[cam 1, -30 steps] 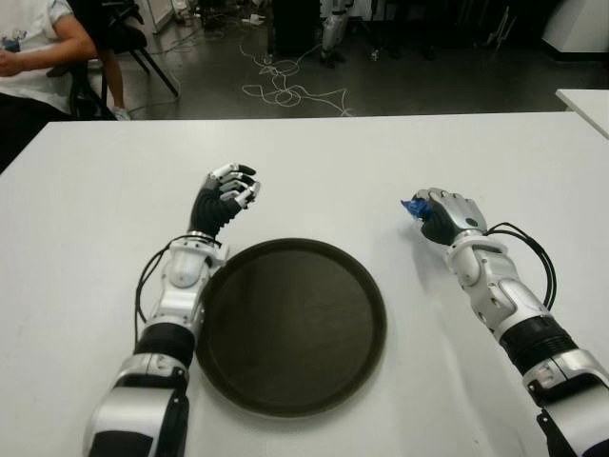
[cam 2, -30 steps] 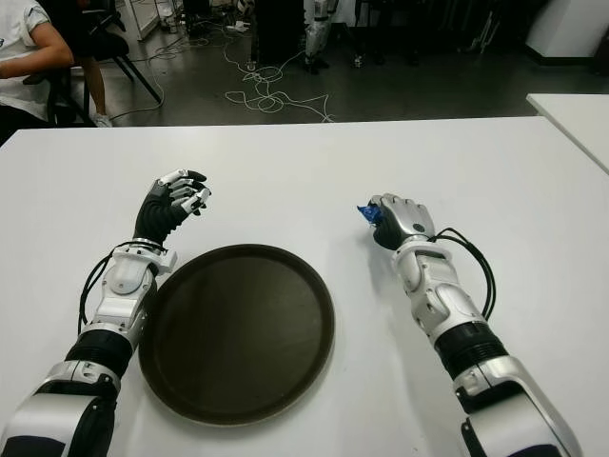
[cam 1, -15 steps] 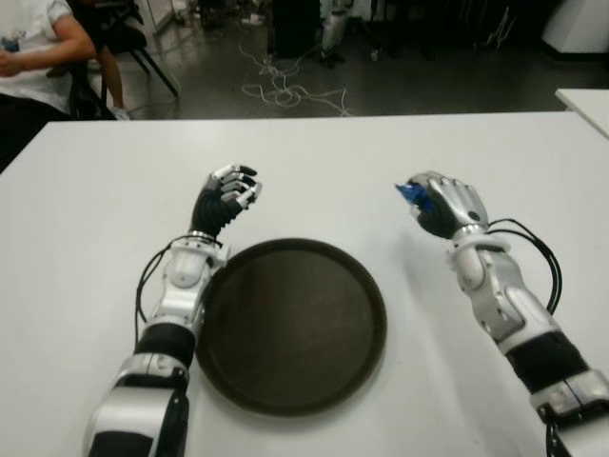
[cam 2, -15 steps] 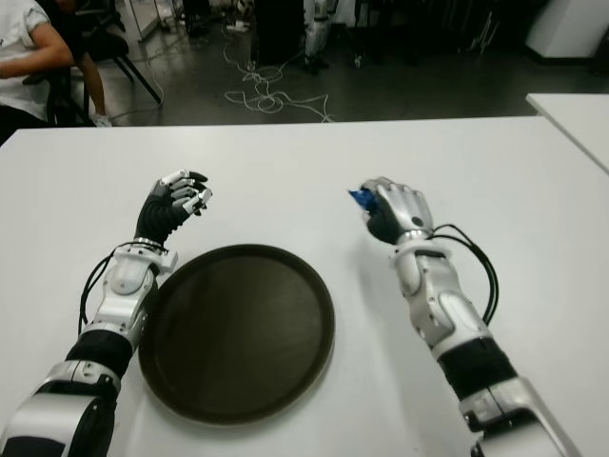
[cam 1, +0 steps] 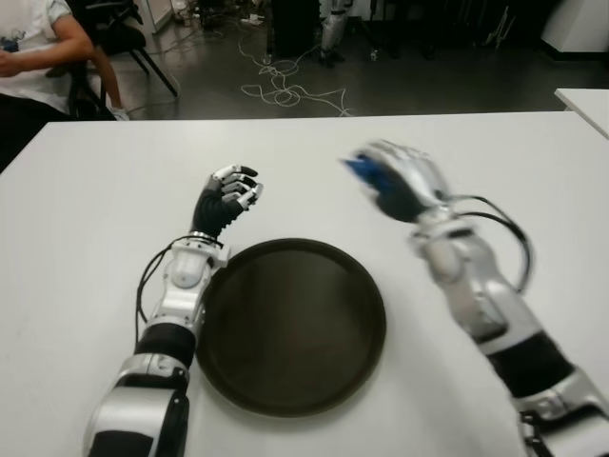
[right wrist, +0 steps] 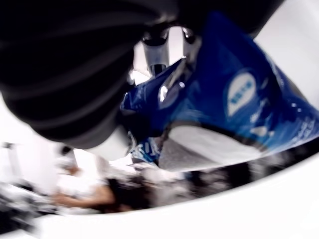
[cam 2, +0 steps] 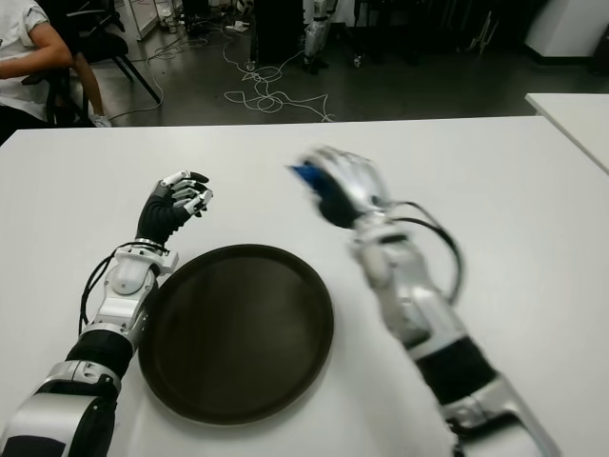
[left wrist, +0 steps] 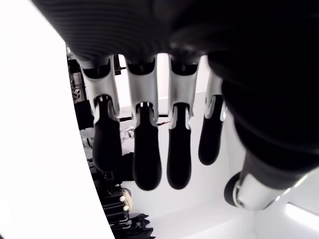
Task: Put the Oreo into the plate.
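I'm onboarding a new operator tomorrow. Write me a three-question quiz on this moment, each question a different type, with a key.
1. True or false: the Oreo packet already lies in the plate.
2. Which robot hand holds the blue packet? A) the left robot hand B) the right robot hand C) neither
3. Fill in the blank: the left robot hand shows just beyond the plate's far-left rim, with its fingers curled and holding ____.

Key:
1. False. The plate is bare and the packet is held above the white table, beyond the plate's far right rim.
2. B.
3. Nothing.
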Available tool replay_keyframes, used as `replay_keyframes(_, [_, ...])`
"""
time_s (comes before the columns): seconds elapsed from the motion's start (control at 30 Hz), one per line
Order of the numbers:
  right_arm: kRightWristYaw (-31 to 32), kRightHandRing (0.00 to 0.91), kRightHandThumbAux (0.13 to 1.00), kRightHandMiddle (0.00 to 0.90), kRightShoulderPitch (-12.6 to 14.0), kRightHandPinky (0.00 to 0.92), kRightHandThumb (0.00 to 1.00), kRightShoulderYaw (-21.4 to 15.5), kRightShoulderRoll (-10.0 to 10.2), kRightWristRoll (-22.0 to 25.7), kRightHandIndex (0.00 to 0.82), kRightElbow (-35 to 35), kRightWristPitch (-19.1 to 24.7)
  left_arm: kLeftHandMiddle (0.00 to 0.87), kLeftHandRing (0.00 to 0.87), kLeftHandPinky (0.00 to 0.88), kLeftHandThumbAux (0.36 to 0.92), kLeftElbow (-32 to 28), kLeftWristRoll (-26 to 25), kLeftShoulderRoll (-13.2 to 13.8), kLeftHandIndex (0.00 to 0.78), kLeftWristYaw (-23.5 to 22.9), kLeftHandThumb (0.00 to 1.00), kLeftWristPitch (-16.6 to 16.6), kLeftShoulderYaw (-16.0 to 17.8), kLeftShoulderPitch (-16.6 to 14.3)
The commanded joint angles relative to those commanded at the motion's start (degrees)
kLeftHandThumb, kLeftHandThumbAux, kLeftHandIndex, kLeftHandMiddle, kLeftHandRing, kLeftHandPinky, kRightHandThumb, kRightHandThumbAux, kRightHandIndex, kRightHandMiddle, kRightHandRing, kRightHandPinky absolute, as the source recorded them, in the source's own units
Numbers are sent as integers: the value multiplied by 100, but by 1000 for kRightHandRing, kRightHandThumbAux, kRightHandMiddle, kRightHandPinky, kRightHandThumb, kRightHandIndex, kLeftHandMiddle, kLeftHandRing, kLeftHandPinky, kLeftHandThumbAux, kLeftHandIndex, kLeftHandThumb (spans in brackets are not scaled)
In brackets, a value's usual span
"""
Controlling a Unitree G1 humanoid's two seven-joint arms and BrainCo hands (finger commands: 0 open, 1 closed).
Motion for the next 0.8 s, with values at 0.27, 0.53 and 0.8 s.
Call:
replay_keyframes(0.27, [376, 679, 736, 640, -173, 699, 694, 364, 480, 158, 414, 247, -294, 499, 536, 535, 680, 139, 88, 61, 386, 55, 826, -111, -33, -67])
replay_keyframes(0.53, [1078, 668, 737, 615, -437, 686, 697, 955, 915, 356, 410, 881, -782, 500, 555, 544, 682, 227, 152, 88, 382, 90, 823, -236, -65, -80])
replay_keyframes(0.8, [1561, 723, 735, 660, -402, 733, 699, 885, 767, 653, 406, 972, -1054, 522, 585, 618, 682, 244, 10, 47, 378, -81, 823, -320, -34, -81])
